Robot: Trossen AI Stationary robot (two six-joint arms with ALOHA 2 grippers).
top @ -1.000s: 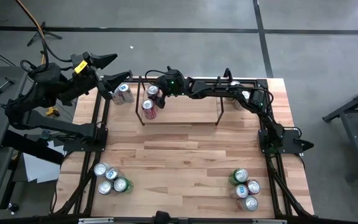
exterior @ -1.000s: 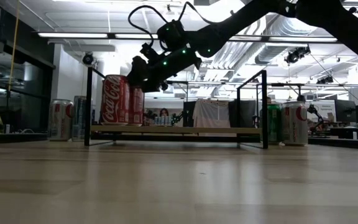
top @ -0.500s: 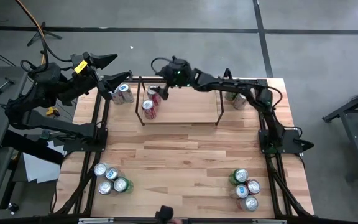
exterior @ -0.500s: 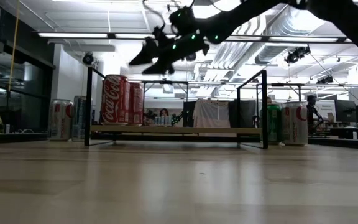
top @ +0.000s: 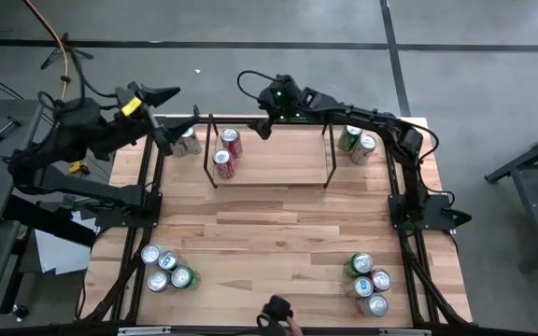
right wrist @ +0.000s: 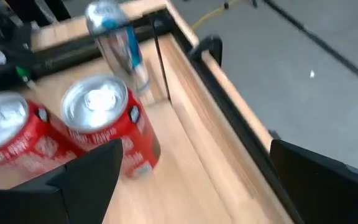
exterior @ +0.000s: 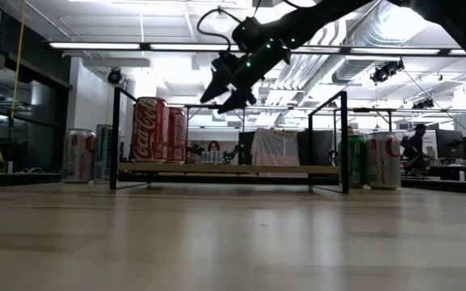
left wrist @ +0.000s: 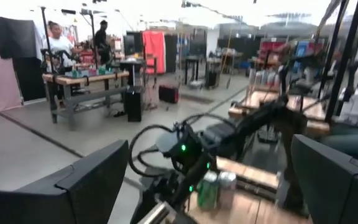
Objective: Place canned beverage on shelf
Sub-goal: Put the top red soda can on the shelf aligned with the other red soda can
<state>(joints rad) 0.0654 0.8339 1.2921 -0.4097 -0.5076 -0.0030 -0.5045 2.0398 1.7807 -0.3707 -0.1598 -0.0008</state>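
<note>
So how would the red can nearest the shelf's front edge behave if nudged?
The red can stands upright on the shelf, tall and narrow, so it would probably tip. Its smooth round wall would likely roll afterwards, possibly knocking the second red can close behind.

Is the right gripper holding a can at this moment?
No. In the low view the right gripper hangs open and empty above the shelf, apart from the two red cans.
</note>
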